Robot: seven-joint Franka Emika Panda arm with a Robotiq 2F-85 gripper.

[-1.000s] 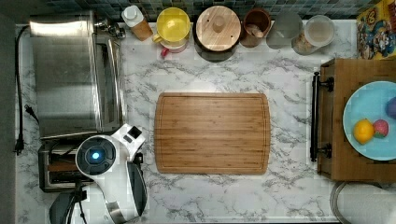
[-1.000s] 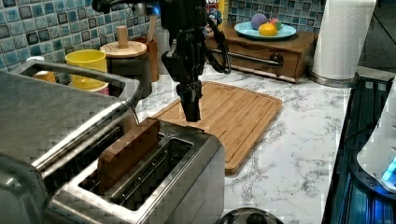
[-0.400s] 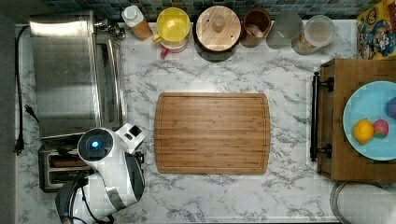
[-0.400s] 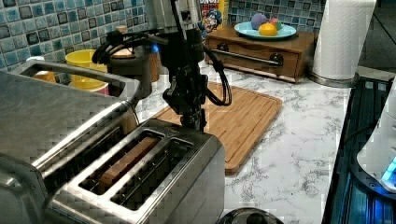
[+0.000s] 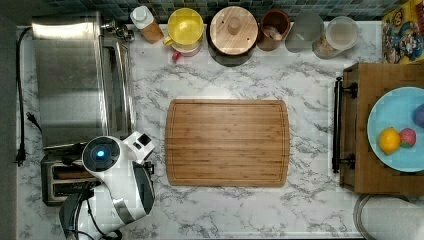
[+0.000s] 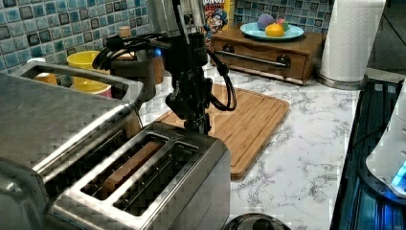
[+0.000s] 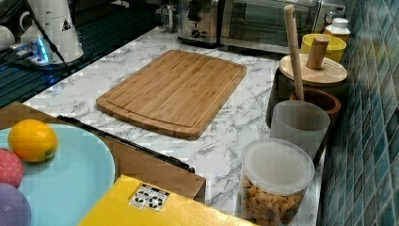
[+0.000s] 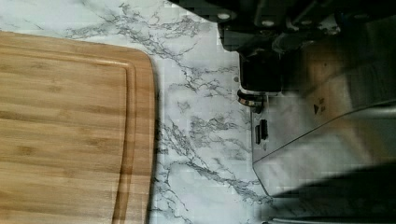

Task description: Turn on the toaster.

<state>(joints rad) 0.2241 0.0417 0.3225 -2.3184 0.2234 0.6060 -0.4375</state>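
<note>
The toaster [image 6: 143, 187] stands at the lower left of the left view, a bread slice [image 6: 127, 168] sunk in one slot; the gripper [image 6: 197, 125] is at its far end; finger opening: cannot tell.

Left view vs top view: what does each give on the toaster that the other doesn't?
Left view: the slice of bread sunk low in one slot of the small brushed-steel pop-up toaster, and the black gripper down at the toaster's far end.

Top view: the large steel toaster oven's full outline, its black power cord, and the white arm covering part of the toaster.

Both: the toaster, the rectangular bamboo cutting board and the yellow cup.
</note>
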